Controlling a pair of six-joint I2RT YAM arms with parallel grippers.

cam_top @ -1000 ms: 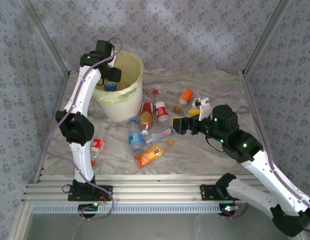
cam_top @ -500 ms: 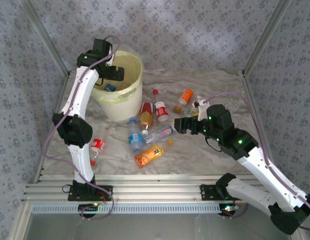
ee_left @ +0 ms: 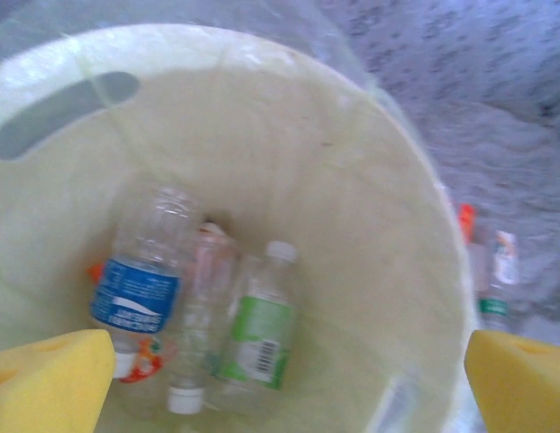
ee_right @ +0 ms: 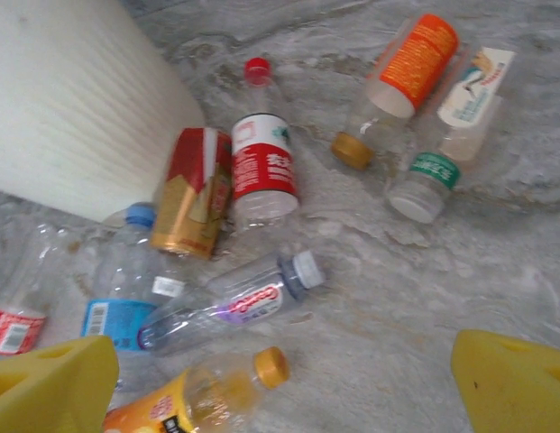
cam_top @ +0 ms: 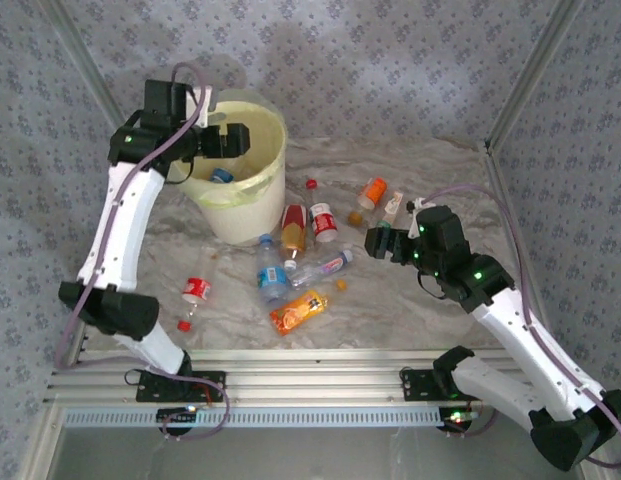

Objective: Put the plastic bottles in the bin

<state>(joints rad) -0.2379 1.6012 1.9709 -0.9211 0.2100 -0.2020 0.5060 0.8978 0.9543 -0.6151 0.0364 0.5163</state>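
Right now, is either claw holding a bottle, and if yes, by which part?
No, nothing is held. The left claw hangs open over the bin; the right claw is open above the plastic bottles lying on the table.

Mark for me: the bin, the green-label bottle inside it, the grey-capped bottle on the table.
bin (cam_top: 252, 215): top external view, outer front wall.
green-label bottle (ee_left: 259, 338): left wrist view, on its label.
grey-capped bottle (ee_right: 248, 302): right wrist view, mid-body on its label.
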